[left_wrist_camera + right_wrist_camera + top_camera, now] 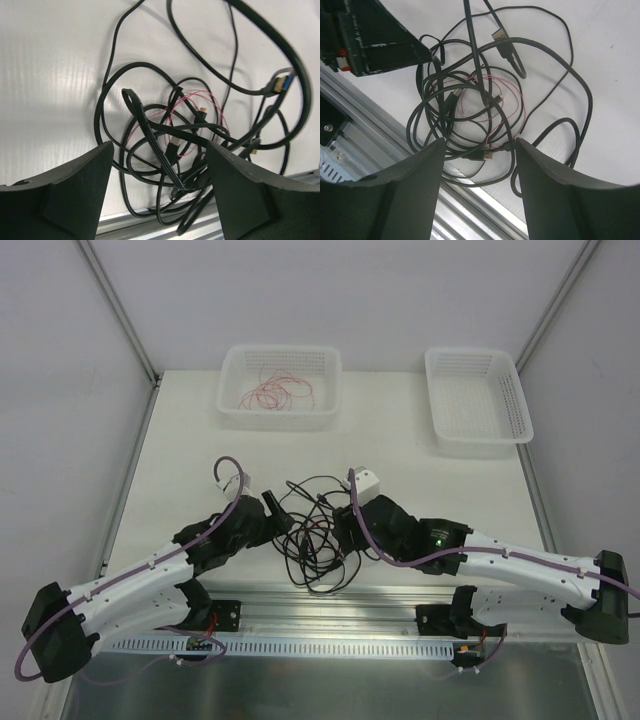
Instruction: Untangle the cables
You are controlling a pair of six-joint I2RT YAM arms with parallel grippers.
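Dead centre up front, cables point(315, 535) sit bunched betw. L gripper point(159, 150) & R gripper point(480, 145), both jaws apart, nothing clamped, equally close.

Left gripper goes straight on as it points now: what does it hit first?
Most likely the flat black cable loop atop the tangle of thin black and pink cables, centred ahead of the open left gripper; depth is hard to judge.

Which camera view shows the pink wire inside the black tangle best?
Right wrist: the pink wire loops mid-frame, nearly all of it visible. Left wrist shows it too, more crossed by black cables. From the top it is too thin to make out.
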